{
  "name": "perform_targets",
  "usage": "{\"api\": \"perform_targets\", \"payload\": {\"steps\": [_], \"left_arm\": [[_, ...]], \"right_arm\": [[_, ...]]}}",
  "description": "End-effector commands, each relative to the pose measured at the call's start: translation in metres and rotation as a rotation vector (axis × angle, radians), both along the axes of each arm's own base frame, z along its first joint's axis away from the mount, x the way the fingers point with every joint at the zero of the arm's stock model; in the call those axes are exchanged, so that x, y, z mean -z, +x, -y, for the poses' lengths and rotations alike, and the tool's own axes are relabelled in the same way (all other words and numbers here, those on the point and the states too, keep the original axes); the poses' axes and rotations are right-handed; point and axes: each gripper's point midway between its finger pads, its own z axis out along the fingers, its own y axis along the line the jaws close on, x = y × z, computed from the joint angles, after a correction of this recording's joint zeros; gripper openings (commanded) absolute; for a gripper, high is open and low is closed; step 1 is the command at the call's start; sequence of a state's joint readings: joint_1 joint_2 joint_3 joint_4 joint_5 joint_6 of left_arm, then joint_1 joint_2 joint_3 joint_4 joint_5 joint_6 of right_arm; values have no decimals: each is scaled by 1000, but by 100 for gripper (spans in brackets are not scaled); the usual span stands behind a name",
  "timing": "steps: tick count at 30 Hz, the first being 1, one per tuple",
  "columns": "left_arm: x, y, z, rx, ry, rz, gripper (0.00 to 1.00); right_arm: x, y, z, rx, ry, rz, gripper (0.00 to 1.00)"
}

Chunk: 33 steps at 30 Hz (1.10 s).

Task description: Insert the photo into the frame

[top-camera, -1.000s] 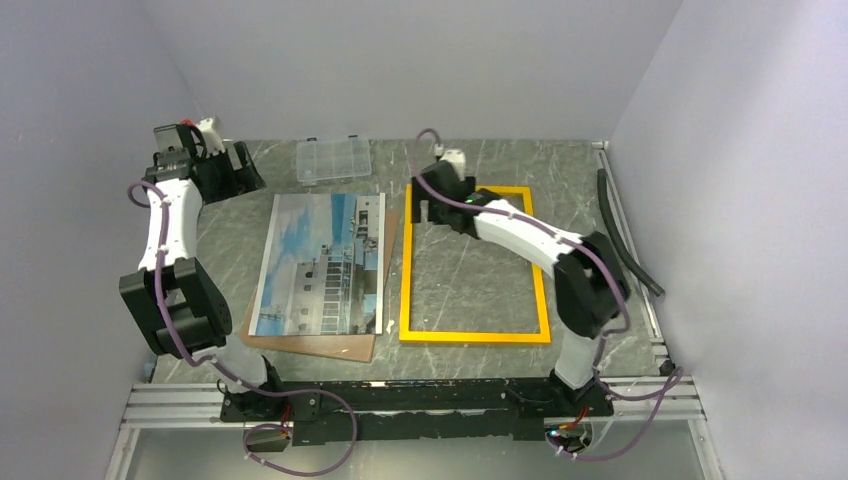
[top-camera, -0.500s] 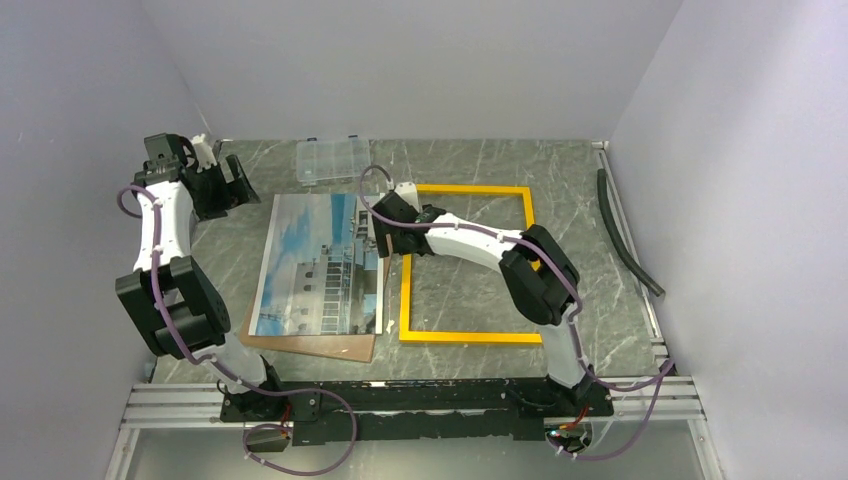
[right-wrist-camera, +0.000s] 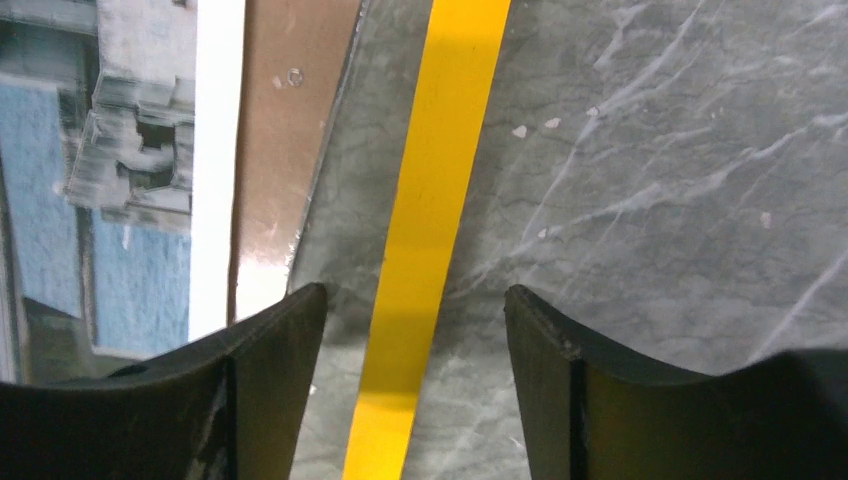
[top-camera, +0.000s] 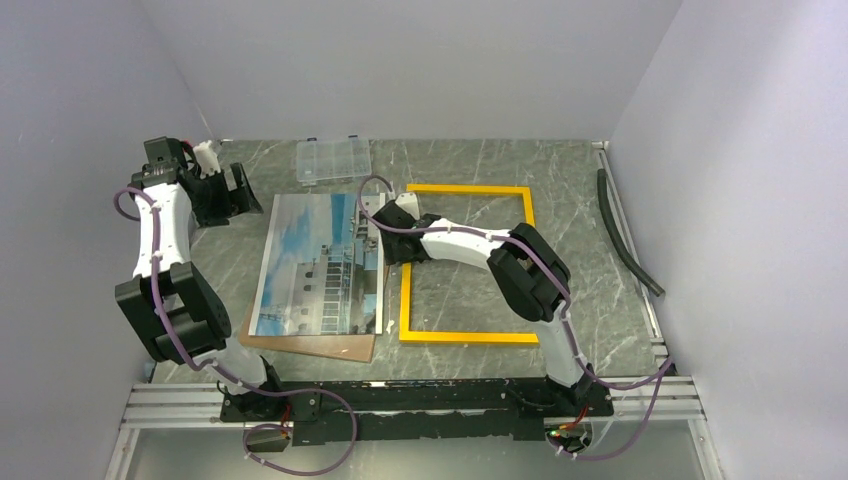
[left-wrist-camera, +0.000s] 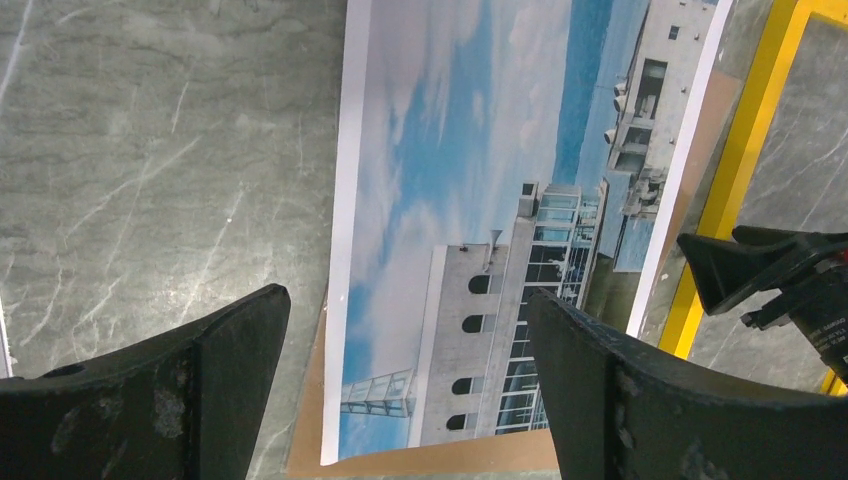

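The photo (top-camera: 320,265) was thin paper, the backing board (right-wrist-camera: 285,130) smooth with a slight sheen, the table (top-camera: 470,165) marble-veined, the compartment box (top-camera: 333,160) clear plastic.

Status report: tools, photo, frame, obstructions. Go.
Left tool open, empty. Right tool open, astride frame rail. Photo outside frame, on brown board. Right arm spans frame opening.

Bright even light, soft shadows, sharp focus, pale glare on backing board (right-wrist-camera: 262,270)
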State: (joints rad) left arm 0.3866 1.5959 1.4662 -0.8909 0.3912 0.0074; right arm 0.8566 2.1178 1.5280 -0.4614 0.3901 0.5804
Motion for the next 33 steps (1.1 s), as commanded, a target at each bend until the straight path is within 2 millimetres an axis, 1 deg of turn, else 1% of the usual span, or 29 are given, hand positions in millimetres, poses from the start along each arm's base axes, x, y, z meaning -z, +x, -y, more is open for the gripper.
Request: {"api": "perform_targets", "payload": {"steps": [1,3,5,7,8,11,14,16,17,22,25,27,28,30,33], "left_arm": [[-17,-5,9,75,5,42,94],[-17,-7,13,90,-9,38,94],[-15,-10,19,104,-28,33,94],[-12,-12,28,117,-42,28,94],[-11,-13,34,124,-44,28,94],[2,-23,76,226,-48,36,95],[16,-26,100,289,17,49,95],[22,-28,112,316,2,30,95],[24,-29,117,323,-12,12,95],[33,-27,136,367,-58,-16,95],[35,-27,152,364,-107,-30,95],[34,-26,160,373,-136,-32,95],[33,-27,172,400,-142,-32,95],[30,-25,182,423,-147,-33,95],[17,-24,197,455,-158,-22,95]], "right_arm": [[8,-2,-1,10,24,-1,67],[10,-2,-3,13,31,-9,63],[7,-2,-6,12,46,-13,59],[0,-1,-12,8,66,-9,54],[-6,1,-14,11,79,-4,50],[-31,4,-20,9,128,6,37],[-62,7,-22,24,187,24,28],[-82,9,-20,42,222,31,22],[-96,10,-19,50,247,38,20],[-151,8,-23,50,397,32,14],[-192,6,-26,39,512,41,13],[-217,5,-26,37,587,48,13],[-229,5,-27,35,623,49,12],[-254,4,-29,29,702,52,12],[-286,3,-33,7,826,36,11]]}}
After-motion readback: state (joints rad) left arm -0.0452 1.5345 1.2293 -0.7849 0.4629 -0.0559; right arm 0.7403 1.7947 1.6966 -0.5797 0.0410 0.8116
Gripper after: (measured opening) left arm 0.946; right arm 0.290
